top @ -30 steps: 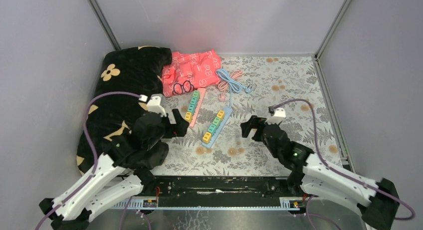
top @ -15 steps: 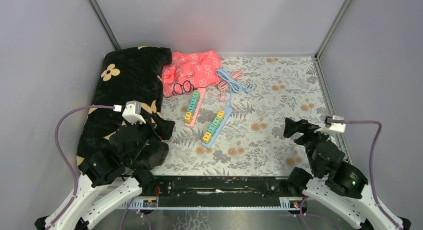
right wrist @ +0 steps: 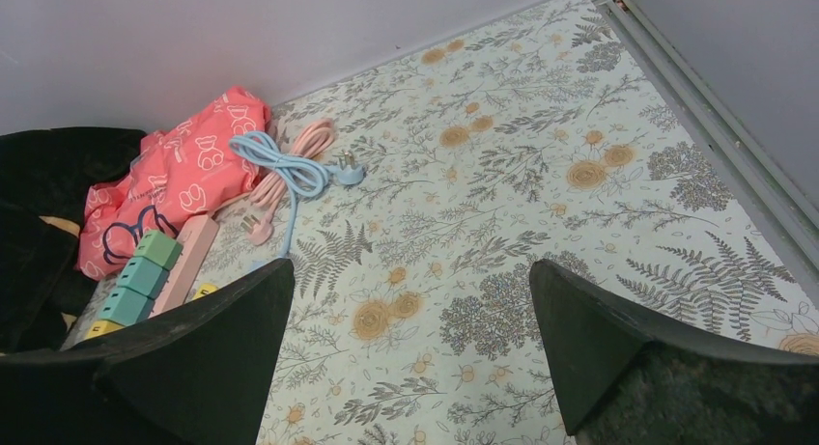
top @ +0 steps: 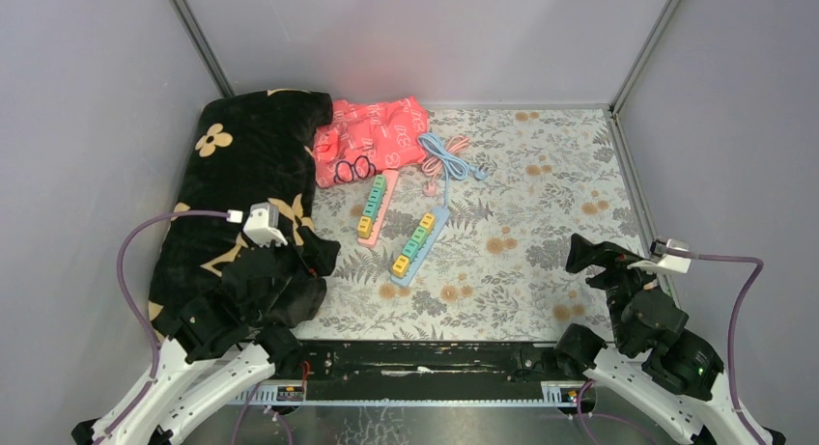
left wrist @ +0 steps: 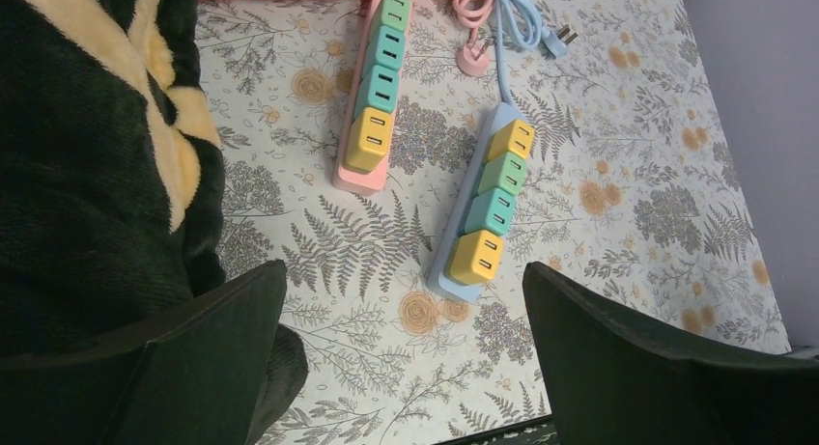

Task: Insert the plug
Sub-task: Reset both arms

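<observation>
Two power strips lie mid-table: a pink one (top: pixel 372 206) (left wrist: pixel 372 97) and a blue one (top: pixel 417 242) (left wrist: pixel 488 208), each carrying coloured adapter blocks. Their coiled cables sit behind them. The blue plug (top: pixel 480 174) (right wrist: pixel 350 175) and the pink plug (top: pixel 428 186) (right wrist: pixel 259 233) both lie loose on the cloth, in no socket. My left gripper (top: pixel 314 252) (left wrist: pixel 404 271) hangs open near the front left, short of the strips. Open too and holding nothing, my right gripper (top: pixel 589 257) (right wrist: pixel 411 266) is at the front right over bare floral cloth.
A black blanket with yellow flowers (top: pixel 237 175) fills the left side, touching my left arm. A pink-red printed bag (top: pixel 372 136) lies at the back by the cables. Grey walls close in the table, with a metal rail (top: pixel 642 223) along the right edge.
Both arms have moved away from the strips, the left one leftward and the right one far to the right. The strips and plugs have not moved.
</observation>
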Controlling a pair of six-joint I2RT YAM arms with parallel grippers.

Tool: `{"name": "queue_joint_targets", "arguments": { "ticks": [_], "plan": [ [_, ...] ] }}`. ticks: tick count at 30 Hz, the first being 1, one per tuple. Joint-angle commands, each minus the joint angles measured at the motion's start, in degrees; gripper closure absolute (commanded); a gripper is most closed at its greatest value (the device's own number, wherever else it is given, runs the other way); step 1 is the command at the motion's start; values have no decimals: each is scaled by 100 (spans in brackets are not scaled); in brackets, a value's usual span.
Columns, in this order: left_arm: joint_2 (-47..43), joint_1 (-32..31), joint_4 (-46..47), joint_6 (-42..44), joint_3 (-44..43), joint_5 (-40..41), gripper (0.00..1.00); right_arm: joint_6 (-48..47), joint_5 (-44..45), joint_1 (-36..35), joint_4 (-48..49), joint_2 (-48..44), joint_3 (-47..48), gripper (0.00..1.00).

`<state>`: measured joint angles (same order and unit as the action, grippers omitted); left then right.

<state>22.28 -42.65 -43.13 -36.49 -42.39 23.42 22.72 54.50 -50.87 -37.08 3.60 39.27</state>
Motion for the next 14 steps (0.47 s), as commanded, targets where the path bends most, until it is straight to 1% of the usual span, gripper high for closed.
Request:
{"name": "queue_joint_targets", "arguments": {
  "ticks": [1, 14],
  "plan": [
    [35, 24, 370, 54, 29, 10, 0, -75, 198, -32, 54, -1, -7, 1],
    [115, 26, 355, 83, 7, 20, 0, -73, 218, -37, 69, 1, -33, 1]
  ]
}}
